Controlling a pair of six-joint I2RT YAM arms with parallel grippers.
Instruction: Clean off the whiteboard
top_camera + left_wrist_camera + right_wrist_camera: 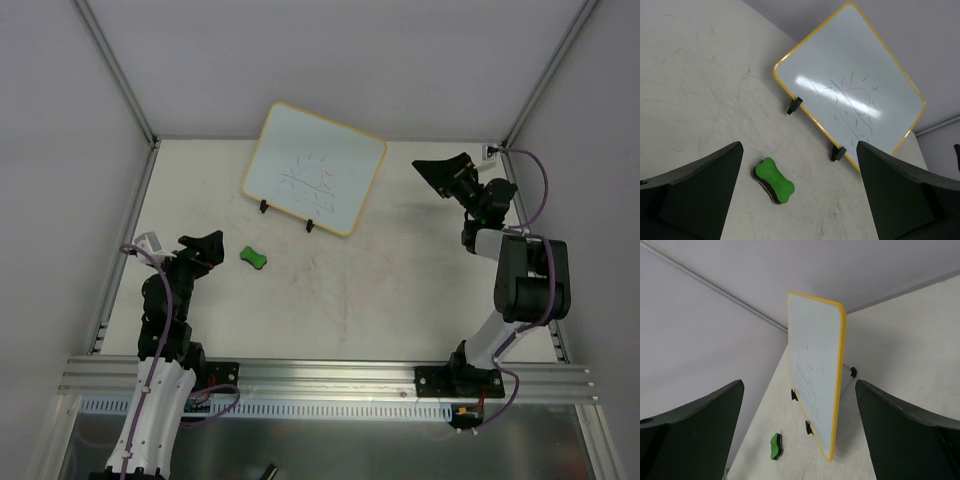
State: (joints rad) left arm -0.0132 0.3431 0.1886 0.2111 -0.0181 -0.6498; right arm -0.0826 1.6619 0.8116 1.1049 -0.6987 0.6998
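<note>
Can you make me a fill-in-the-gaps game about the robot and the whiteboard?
The eraser's colour is ____.
The whiteboard has a ____ frame.
The left gripper and right gripper are both ____.
The eraser lies nearer the ____ gripper.
Missing words: green, yellow, open, left.

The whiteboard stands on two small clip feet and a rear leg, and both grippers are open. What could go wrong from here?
1. The whiteboard rests only on its two clip feet and a rear leg, and neither gripper holds it. Wiping pressure may tip it or push it backward.
2. The green eraser is small and lies low on the table. The open left gripper may grip it poorly or scrape the table.
</note>
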